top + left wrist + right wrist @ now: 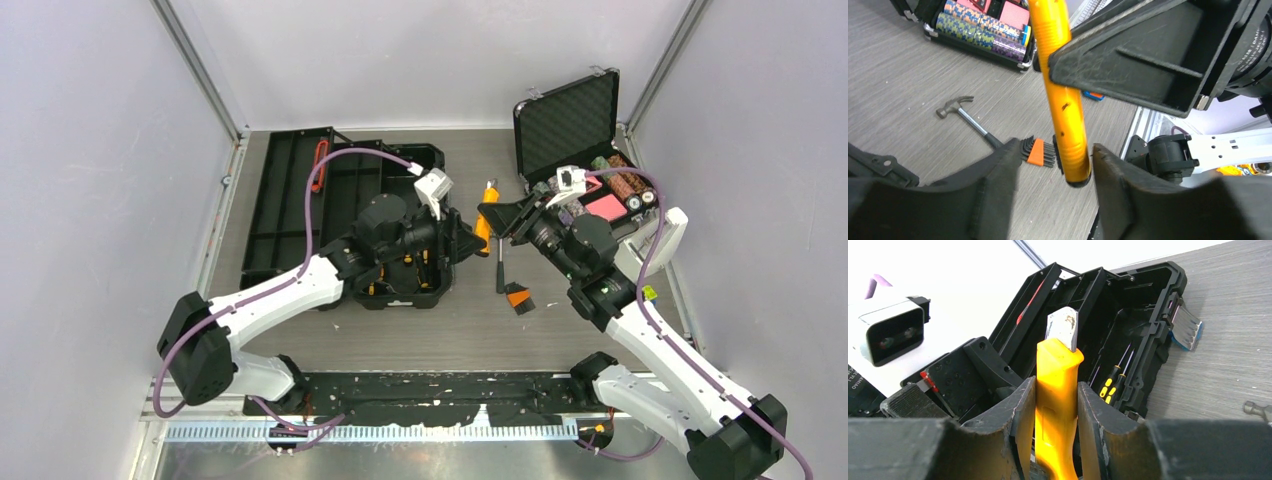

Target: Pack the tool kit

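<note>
The black toolbox [432, 158] lies open in the middle of the table, its lid [285, 200] flat to the left with a red tool [319, 152] in it. Yellow-and-black screwdrivers [1112, 381] sit inside the toolbox [1148, 285]. My right gripper [1055, 385] is shut on a yellow-handled knife [1058, 370] with a short metal blade [1064, 326], held in the air just right of the box. My left gripper [1055, 145] stands open around the butt end of that knife [1064, 105]; the handle is close to the right finger, with a gap on the left side.
A small hammer [955, 106] and an orange-holdered hex key set [1037, 151] lie on the table below the grippers. The foam-lined case of poker chips [570, 120] stands open at the back right. A blue latch [1188, 327] hangs from the toolbox's right side.
</note>
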Available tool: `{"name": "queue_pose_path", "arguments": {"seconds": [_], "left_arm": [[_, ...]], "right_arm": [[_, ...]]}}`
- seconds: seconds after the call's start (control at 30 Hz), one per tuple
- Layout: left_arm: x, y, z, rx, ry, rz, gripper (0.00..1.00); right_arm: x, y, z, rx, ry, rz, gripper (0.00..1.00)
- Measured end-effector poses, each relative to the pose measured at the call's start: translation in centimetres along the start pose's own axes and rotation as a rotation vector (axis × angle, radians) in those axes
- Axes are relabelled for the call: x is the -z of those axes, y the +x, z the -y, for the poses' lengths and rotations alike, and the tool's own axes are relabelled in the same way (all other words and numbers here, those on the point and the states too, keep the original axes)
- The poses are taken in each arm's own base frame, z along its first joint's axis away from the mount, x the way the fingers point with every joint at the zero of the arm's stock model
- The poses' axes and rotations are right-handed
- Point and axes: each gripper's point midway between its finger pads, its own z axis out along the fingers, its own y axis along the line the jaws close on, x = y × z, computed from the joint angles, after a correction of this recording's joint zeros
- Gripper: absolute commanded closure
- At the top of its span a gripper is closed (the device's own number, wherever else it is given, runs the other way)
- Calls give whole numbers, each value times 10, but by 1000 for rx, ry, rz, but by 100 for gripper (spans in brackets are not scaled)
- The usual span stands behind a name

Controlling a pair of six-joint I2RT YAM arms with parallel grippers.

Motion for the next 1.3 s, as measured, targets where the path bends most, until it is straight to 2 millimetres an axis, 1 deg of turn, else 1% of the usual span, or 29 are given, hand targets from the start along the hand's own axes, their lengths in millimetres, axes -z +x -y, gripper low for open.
{"name": "queue_pose_path", "arguments": {"seconds": [0.13,0.2,0.23,0.3,0.33,0.37,0.43,0.47,0.5,0.57,0.67,0.77,0.9,0.93,1.03,1.17,1.2,1.3], "left_arm": [[-4,1,5,-2,16,-2,85],[-4,1,6,-6,14,-2,96],[-4,2,5,-5,10,-2,100],[-4,3,4,-6,5,-6,100],[-4,3,3,-9,1,-6,100],[-3,3,2,-13,-6,-9,100],[0,3,0,-27,-25,-16,100],[3,2,-2,-39,-43,-22,100],[6,1,-5,-54,-71,-29,100],[17,-2,-15,-89,-148,-46,100],[40,-13,-37,-157,-314,-66,100],[73,-31,-61,-247,-498,-84,100],[132,-59,-99,-346,-772,-135,100],[145,-66,-108,-356,-829,-143,100],[193,-84,-143,-377,-1026,-186,100],[242,-92,-178,-375,-1222,-260,100],[251,-94,-187,-372,-1261,-281,100],[265,-94,-211,-353,-1334,-346,100]], "right_arm": [[0,4,0,-21,-5,-8,87],[0,3,0,-24,-8,-3,85],[0,3,1,-24,-8,0,83],[0,3,1,-25,-8,4,76],[0,3,2,-27,-8,3,68],[0,4,2,-27,-8,1,62],[0,5,1,-29,-11,-3,39],[0,5,1,-31,-13,-4,34],[0,4,0,-34,-15,-2,26],[2,3,-1,-25,-15,3,19],[8,-2,-1,-2,-8,20,17],[17,-8,2,37,15,44,16],[28,-16,14,101,87,76,16],[31,-17,18,116,106,81,16],[39,-20,30,162,170,93,15],[48,-21,42,202,232,94,15],[51,-21,45,212,247,95,15],[56,-21,50,227,277,94,14]]}}
